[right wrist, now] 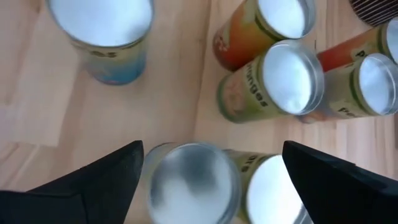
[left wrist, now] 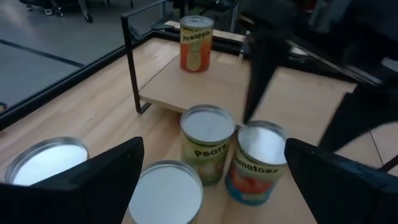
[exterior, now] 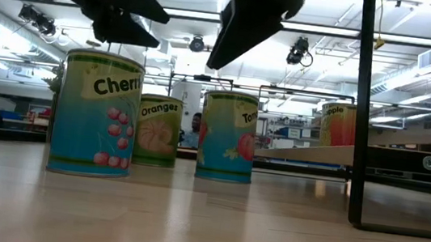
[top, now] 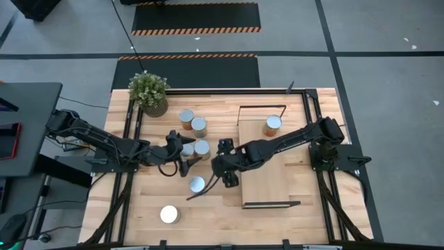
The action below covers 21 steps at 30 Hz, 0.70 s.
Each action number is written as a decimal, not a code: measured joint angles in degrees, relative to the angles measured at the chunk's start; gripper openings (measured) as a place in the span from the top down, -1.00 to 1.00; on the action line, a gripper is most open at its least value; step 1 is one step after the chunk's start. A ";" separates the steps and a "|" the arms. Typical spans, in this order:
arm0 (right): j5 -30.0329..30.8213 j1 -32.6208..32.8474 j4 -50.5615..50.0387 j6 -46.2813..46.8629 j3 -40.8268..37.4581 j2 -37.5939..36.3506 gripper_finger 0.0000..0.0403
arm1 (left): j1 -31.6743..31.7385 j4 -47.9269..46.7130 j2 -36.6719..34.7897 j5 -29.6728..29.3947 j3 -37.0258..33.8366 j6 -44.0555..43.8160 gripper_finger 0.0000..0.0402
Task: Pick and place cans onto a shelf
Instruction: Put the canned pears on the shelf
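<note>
Both grippers hover, fingers spread, over the cluster of cans (top: 194, 147) mid-table; one Pineapple can (top: 273, 125) stands on the shelf (top: 263, 182). The right gripper (top: 220, 161) should centre on a single lid and descend straight, since its neighbours touch; the left gripper (top: 182, 154) waits alongside

High view looks straight down on the whole table (top: 291, 208); low view sits at tabletop level, close to the cans (exterior: 96, 114), facing the room. The right wrist view looks steeply down, the left obliquely across, both near, sharing that can cluster
</note>
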 joint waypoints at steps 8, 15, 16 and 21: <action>-2.28 -2.88 0.31 0.45 0.00 0.04 -0.94 | -0.03 -0.45 0.00 0.01 0.00 -0.34 -0.97; -1.90 -6.96 0.05 6.52 -0.02 0.04 -0.94 | -0.03 -0.38 0.00 0.01 0.00 -0.55 -0.97; -1.91 -7.56 0.07 7.00 -0.02 0.04 -0.94 | -0.03 -0.39 0.00 0.01 0.00 -0.55 -0.97; -2.11 -10.10 0.46 8.55 -0.02 0.04 -0.94 | -0.03 -0.42 0.00 0.01 0.00 -0.51 -0.97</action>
